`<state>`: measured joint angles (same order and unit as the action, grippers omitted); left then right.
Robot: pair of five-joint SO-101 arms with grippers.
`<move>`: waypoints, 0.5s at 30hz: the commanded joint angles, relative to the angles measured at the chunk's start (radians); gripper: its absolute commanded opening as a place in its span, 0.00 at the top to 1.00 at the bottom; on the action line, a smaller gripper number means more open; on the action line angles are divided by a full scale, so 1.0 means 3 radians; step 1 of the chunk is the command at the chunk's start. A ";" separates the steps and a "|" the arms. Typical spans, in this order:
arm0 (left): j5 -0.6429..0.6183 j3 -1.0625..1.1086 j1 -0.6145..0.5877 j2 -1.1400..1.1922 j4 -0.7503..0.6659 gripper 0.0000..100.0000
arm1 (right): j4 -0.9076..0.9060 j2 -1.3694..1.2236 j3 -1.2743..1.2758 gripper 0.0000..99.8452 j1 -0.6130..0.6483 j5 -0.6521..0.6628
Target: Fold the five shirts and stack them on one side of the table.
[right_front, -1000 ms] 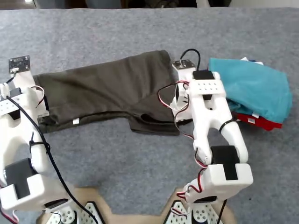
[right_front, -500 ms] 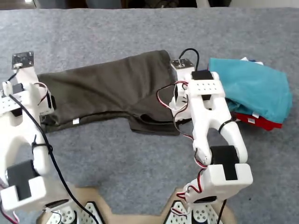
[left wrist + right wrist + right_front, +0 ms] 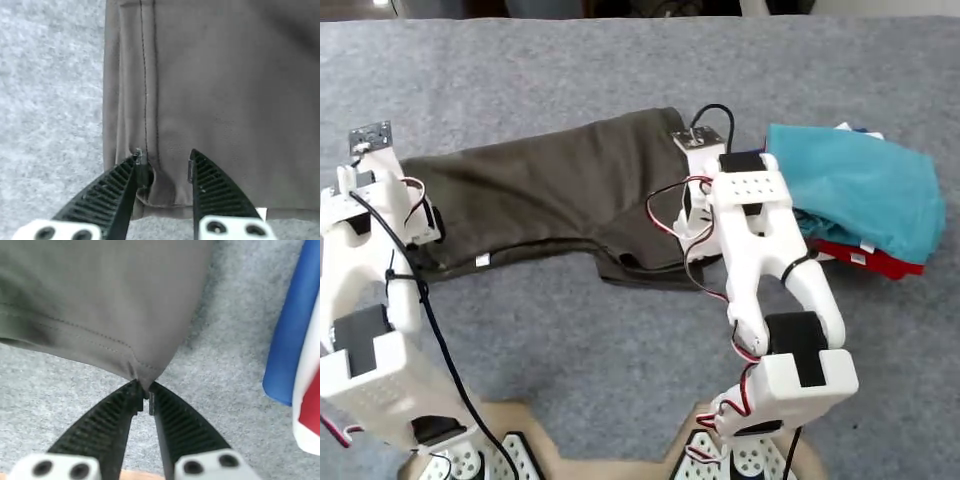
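In the high view, a dark olive shirt point(image 3: 550, 190) is spread lengthwise across the grey table point(image 3: 620, 60), its near edge already turned over on itself into a long band. Over the past second the left arm point(image 3: 370, 260) has been swung in toward the shirt's left end. The right arm point(image 3: 760, 240) has been shifted slightly toward the shirt's right end. Both ends are therefore now attended, which suggests that the next fold is being set up. A stack point(image 3: 860, 185) of folded shirts is seen on the right side of the table, a teal one on top and a red one beneath. The table cover is matted and felt-like.

In the left wrist view, the left gripper point(image 3: 164, 162) is placed over the shirt's stitched hem. Its ribbed black jaws are held part-way apart, with slightly puckered cloth between them. No firm pinch is judged to have been made yet. The cloth is a smooth, thin knit with a double line of stitching.

In the right wrist view, the right gripper point(image 3: 145, 390) is closed on a corner of the shirt. The hem is drawn to a point between the jaws. The cloth hangs limp and is expected to drape when lifted.
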<state>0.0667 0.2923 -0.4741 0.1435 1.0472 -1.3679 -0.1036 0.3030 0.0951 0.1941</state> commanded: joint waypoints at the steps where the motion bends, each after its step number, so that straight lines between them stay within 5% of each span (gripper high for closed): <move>1: 0.0169 -0.0171 -0.0023 -0.0020 0.0179 0.88 | -0.0010 0.0151 -0.0013 0.99 0.0026 0.0000; 4: 0.0394 -0.0171 -0.0018 -0.0026 0.0302 0.97 | -0.0010 0.0151 -0.0023 0.99 0.0026 0.0000; 15: 0.0435 -0.0136 -0.0043 -0.0020 0.0404 0.91 | -0.0010 0.0151 -0.0023 0.99 0.0020 0.0000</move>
<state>0.1895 0.2846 -0.4803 0.1435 1.1577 -1.3679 -0.1036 0.3030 0.0951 0.1941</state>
